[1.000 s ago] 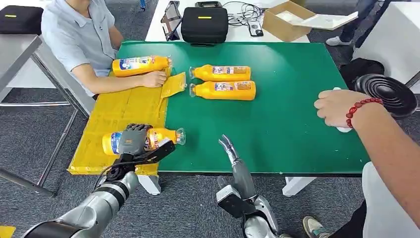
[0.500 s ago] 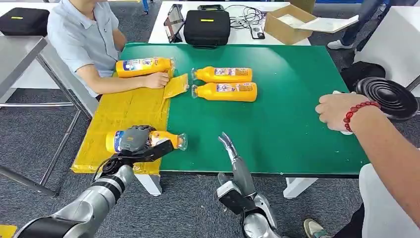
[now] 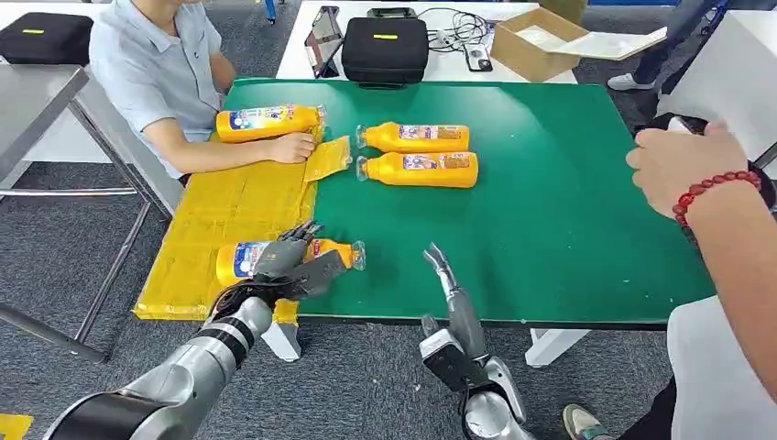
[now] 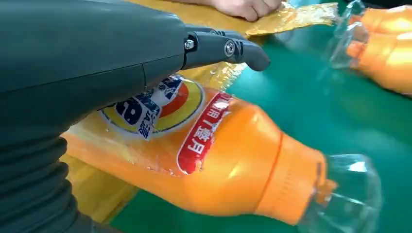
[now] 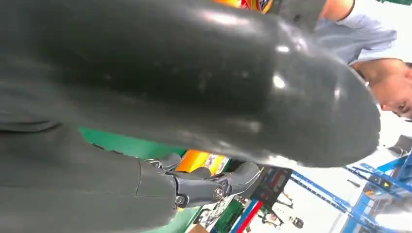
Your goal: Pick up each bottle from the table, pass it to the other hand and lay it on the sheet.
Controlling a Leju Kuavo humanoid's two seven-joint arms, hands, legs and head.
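Note:
An orange bottle (image 3: 240, 261) lies on its side at the near edge of the yellow sheet (image 3: 229, 197), its clear cap end over the green table (image 3: 550, 211). My left hand (image 3: 289, 263) hovers over its middle with fingers spread and not gripping it; in the left wrist view the fingers (image 4: 228, 48) stretch out above the bottle (image 4: 233, 165). My right hand (image 3: 446, 275) stands edge-on at the table's near edge, fingers extended, holding nothing. Another bottle (image 3: 268, 121) lies at the sheet's far end. Two bottles (image 3: 414, 137) (image 3: 421, 169) lie on the green table.
A seated person's hand (image 3: 291, 147) presses the sheet's far corner. Another person's hand with a red bracelet (image 3: 683, 165) hangs over the table's right edge. A black case (image 3: 385, 46) and a cardboard box (image 3: 531, 37) sit on the white table behind.
My left hand has opened its fingers and let go of the bottle, which has shifted slightly right. The braceleted hand has lifted away toward the far right.

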